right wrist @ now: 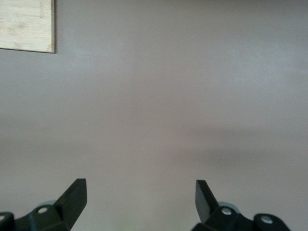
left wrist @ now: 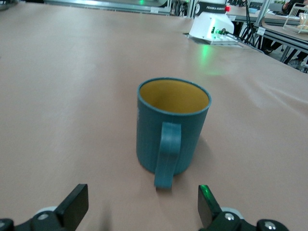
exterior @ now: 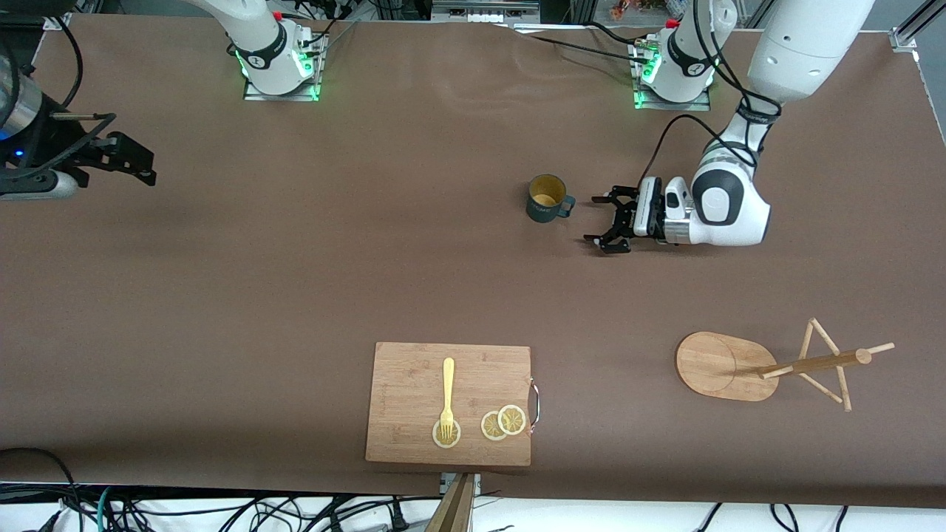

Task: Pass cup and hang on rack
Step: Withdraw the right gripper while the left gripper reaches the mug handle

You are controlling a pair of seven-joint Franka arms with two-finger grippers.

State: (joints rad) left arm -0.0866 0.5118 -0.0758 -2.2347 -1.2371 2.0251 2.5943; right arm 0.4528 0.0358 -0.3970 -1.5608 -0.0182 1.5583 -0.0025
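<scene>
So the cup (exterior: 548, 199) sits upright on the desk (exterior: 295, 281), handle facing the left gripper (exterior: 607, 222), whose jaws hang wide open just beside it with nothing between them. The rack (exterior: 768, 366) stands nearer the camera, beside a cutting board (exterior: 414, 384) with a fork (exterior: 447, 395) and lemon slices (exterior: 503, 423). The right gripper (exterior: 137, 166) waits open-jawed at its own end.

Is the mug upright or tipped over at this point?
Upright. The cup stands on its base on the table, its yellow inside facing up, handle toward the open left gripper, which is not touching it.
</scene>
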